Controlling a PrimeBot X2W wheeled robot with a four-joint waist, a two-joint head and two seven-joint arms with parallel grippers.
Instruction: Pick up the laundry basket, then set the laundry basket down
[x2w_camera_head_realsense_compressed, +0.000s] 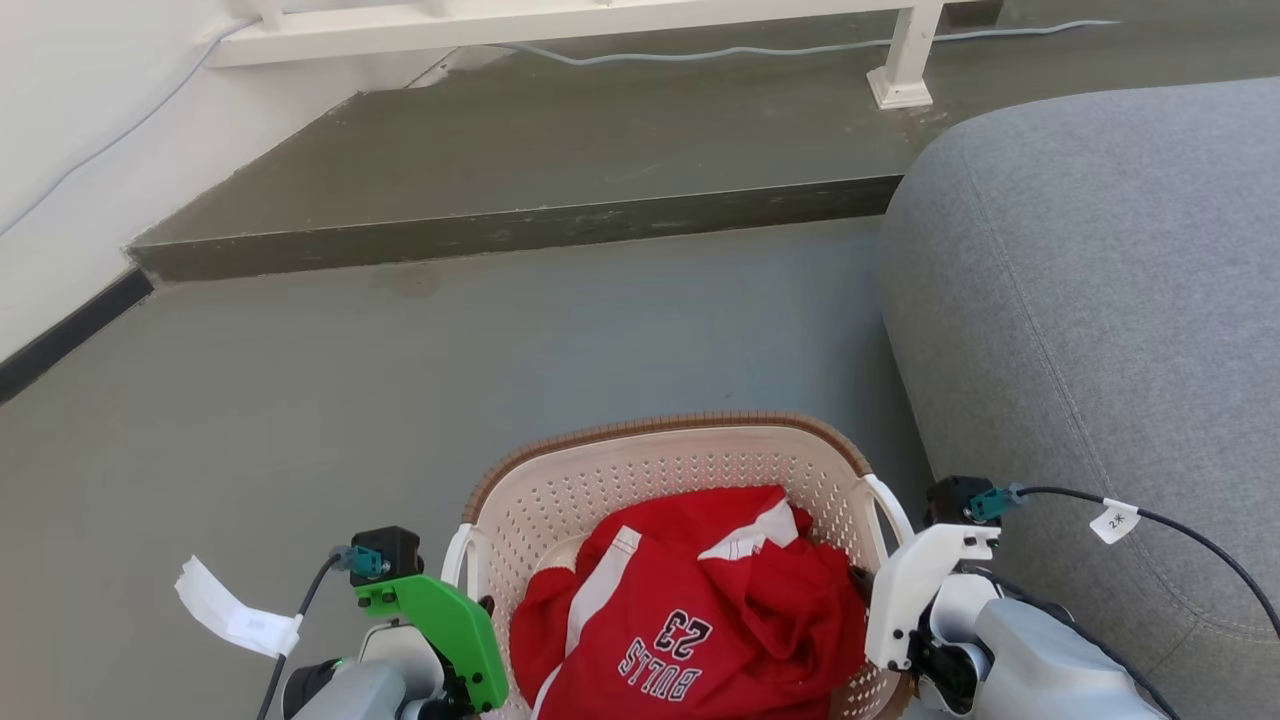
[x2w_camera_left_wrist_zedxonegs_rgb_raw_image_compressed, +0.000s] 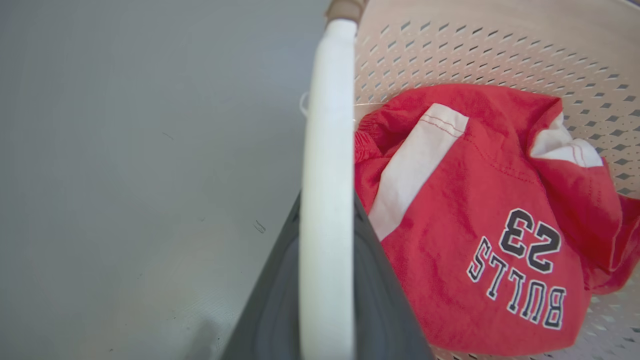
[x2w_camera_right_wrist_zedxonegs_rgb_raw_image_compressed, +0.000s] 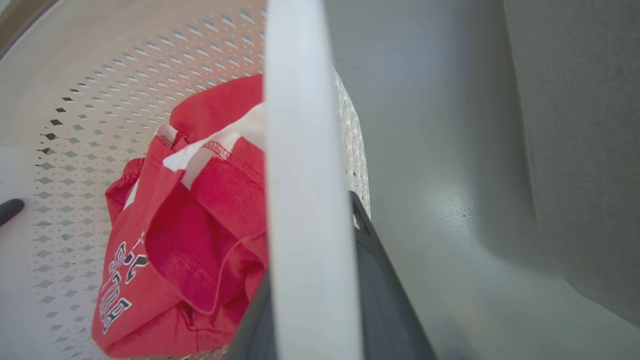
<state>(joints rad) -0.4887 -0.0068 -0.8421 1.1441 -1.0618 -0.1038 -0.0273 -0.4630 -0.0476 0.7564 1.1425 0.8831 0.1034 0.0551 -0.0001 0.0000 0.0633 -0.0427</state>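
Head view: you've got the laundry basket (x2w_camera_head_realsense_compressed: 660, 432) by both handles (x2w_camera_head_realsense_compressed: 893, 505), left end effector (x2w_camera_left_wrist_zedxonegs_rgb_raw_image_compressed: 327, 210) and right end effector (x2w_camera_right_wrist_zedxonegs_rgb_raw_image_compressed: 310, 210) each pinching one. Set-down's not done yet.

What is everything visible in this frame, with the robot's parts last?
laundry basket: one, cream with brown rim, between both grippers
Bulls 23 garment: one, red and white, inside the basket
sofa: one, grey, right of the basket
floor: grey, under everything
step: one, dark grey, beyond the floor
railing: one, white, on the step
cable: one, grey, along the step
left gripper: one, green mount, fingers around left white handle
right gripper: one, white mount, fingers around right white handle
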